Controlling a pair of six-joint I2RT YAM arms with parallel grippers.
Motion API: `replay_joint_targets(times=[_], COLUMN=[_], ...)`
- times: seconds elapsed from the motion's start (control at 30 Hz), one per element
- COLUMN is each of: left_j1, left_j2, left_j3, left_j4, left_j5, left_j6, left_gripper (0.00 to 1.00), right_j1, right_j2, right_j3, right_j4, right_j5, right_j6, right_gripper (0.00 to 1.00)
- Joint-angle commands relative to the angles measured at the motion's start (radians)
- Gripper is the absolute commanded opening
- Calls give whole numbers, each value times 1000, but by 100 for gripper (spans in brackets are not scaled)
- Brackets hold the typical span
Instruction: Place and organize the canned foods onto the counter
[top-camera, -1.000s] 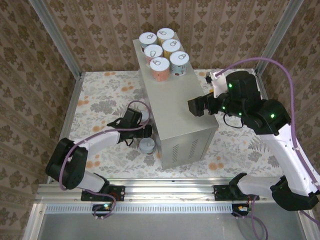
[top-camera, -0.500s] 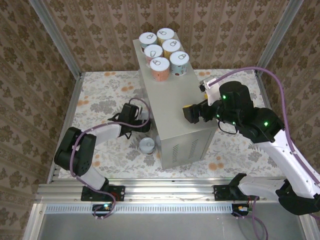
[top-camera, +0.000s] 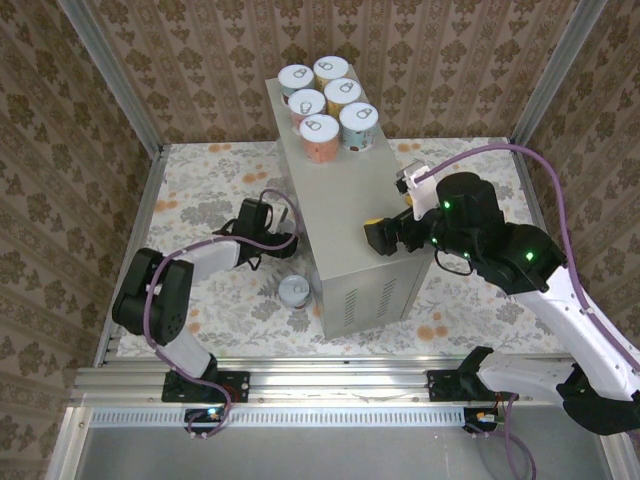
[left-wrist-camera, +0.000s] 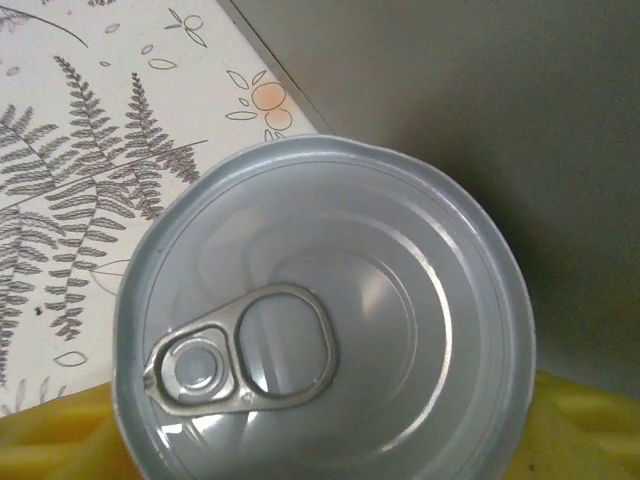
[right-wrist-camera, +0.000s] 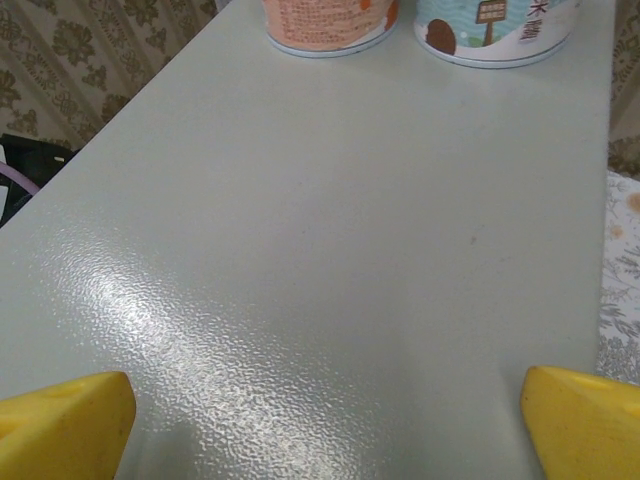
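Left gripper over a floor can, axis upright, counter just to the right.

Top: my left gripper (top-camera: 278, 240) is low on the floral floor cloth (top-camera: 200, 190), against the left side of the tall light-grey metal counter (top-camera: 350, 200). Six paper-labelled cans (top-camera: 325, 100) stand at its far end.
Left wrist: short silver pull-tab can (left-wrist-camera: 320, 320) sits between my yellow pads (left-wrist-camera: 60, 435); I can't tell if it's clamped.
Right wrist: right gripper (right-wrist-camera: 330, 420) spread wide over the bare counter top, holding nothing.

A floral cloth (top-camera: 215, 195), pale with grey leaves and orange blossoms, covers the floor. Brown damask wallpaper (top-camera: 180, 60) rises along its left, far and right edges. 2 metal posts (top-camera: 112, 78) stand at its far corners; a metal rail (top-camera: 330, 385) runs along its near edge.
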Motion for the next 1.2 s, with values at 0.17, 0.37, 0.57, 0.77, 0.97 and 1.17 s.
replay_joint_targets(times=[0.17, 0.37, 0.57, 0.77, 0.97, 1.17], left_j1=[-1, -1, -4, -7, -71, -202], left_j2=[-233, -431, -566, -573, -552, -445], left_j3=[-13, 98, 324, 612, 815, 978], left_j4=[-82, -321, -602, -828, -884, -963], left_j5=[-103, -150, -95, 145, 315, 255], left_j6=[2, -48, -35, 21, 17, 52], left_gripper=[67, 66, 65, 65, 65, 64], right_j1=[37, 47, 55, 64, 66, 66], right_j2=[-20, -15, -11, -30, -18, -43], right_j3=[-9, 6, 21, -20, -27, -47], right_j4=[50, 55, 53, 129, 162, 185], right_j5=[-2, -67, -143, -223, -211, -116], right_j6=[-47, -75, -112, -156, -166, -157], right_gripper=[100, 100, 100, 100, 100, 100])
